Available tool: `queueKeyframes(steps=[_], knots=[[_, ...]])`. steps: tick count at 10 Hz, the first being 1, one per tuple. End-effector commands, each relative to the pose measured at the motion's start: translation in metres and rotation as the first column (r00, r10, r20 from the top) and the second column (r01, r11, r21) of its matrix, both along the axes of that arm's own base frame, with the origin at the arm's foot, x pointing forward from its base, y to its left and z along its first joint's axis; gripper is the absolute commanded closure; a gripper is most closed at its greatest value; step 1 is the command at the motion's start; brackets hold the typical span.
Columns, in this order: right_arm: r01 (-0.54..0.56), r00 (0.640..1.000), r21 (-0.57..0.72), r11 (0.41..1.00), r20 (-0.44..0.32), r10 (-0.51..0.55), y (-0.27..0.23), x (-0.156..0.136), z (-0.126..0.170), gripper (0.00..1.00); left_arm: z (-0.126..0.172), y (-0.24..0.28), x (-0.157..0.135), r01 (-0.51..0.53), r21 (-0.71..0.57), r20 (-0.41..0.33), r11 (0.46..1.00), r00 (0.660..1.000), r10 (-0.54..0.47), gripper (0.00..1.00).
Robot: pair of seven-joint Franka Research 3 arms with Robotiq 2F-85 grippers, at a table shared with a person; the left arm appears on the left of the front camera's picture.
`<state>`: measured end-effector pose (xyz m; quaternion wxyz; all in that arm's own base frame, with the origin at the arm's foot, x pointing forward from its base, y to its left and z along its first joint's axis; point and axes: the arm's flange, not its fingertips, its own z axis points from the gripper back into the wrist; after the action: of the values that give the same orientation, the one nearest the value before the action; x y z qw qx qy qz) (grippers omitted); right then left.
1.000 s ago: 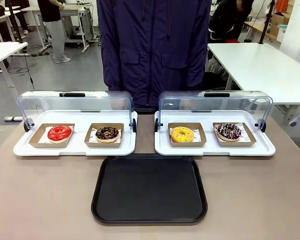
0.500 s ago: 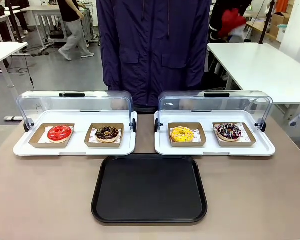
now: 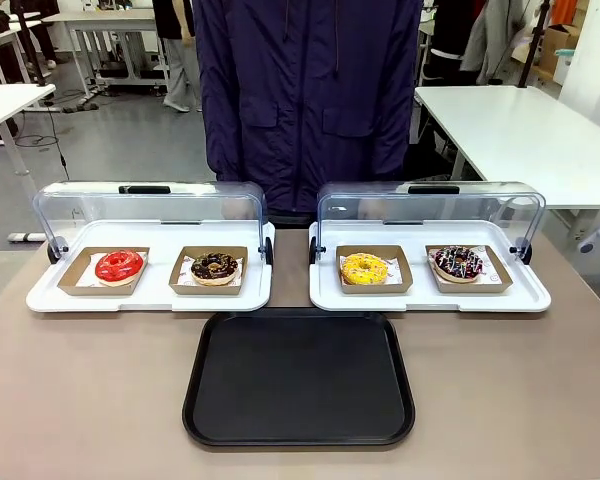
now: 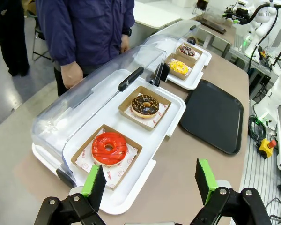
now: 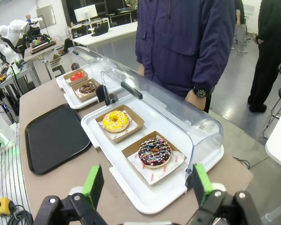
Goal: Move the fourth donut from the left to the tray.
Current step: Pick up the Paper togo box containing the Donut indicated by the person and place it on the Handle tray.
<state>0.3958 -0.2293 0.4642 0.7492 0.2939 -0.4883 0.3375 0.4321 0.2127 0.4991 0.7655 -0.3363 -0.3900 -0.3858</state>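
My left gripper (image 4: 149, 182) hangs wide open, holding nothing, near the red donut (image 4: 109, 148). The black tray (image 3: 298, 380) lies on the worktop (image 3: 80, 400) in the middle, near me. The sprinkle donut (image 3: 458, 262) sits in its brown holder (image 3: 498, 281) at the far right, in the right white case (image 3: 420, 301), just right of the yellow donut (image 3: 364, 268). My right gripper (image 5: 147, 185) hangs near it, wide open, holding nothing.

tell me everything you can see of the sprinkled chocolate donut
The sprinkled chocolate donut is a ring with glossy dark glaze and pink, white and multicoloured sprinkles. It lies flat on printed white paper in a shallow brown cardboard holder, on the right white display tray, whose clear lid is open, beside the yellow donut. Nothing else touches it.
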Motion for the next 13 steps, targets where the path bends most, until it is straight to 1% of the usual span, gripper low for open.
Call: queueKeyframes(steps=[1, 13], knots=[[-0.006, 1.0, 0.003, 1.0, 0.008, 0.006, 0.0008, 0.0001, 0.0016, 0.0, 0.0026, 0.001, -0.0012, 0.014, 0.006, -0.004, 1.0, 1.0, -0.014, 0.0], [-0.006, 1.0, 0.003, 1.0, 0.008, 0.006, 0.0008, 0.0001, 0.0016, 0.0, 0.0026, 0.001, -0.0012, 0.014, 0.006, -0.004, 1.0, 1.0, -0.014, 0.0]])
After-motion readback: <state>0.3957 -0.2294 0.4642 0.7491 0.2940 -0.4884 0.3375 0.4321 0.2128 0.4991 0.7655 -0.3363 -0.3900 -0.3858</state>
